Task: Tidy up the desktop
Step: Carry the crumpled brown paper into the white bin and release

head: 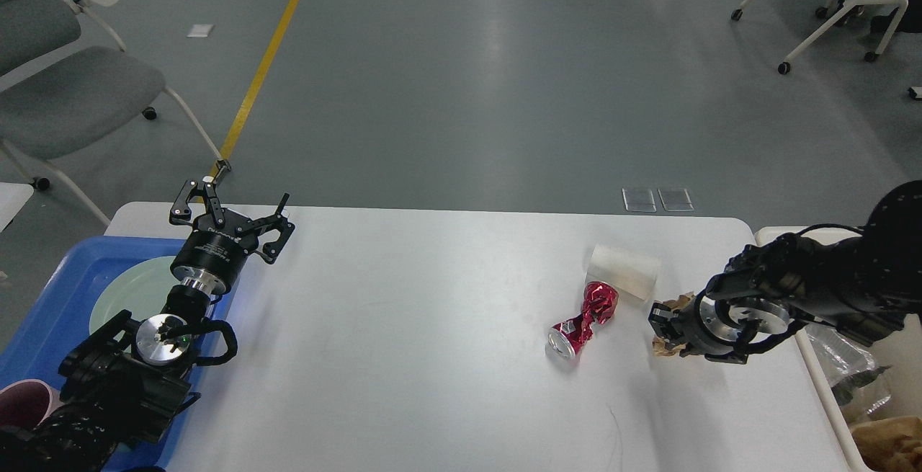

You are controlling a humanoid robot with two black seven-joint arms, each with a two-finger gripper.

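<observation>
The desktop [403, 342] is a large white tabletop with a thin dark scratch near its front right. A crushed red can [582, 320] lies on it at the right, with a white paper cup [624, 271] on its side just behind. My right gripper [666, 328] is shut on a crumpled brown paper ball [671, 324] and holds it a little above the tabletop, right of the can. My left gripper [232, 205] is open and empty, raised over the table's far left corner.
A blue tray [43, 299] at the left holds a pale green plate [130, 288] and a pink cup [21, 400]. A cream bin [828, 403] at the right edge holds clear plastic and brown paper. Office chairs stand on the floor beyond.
</observation>
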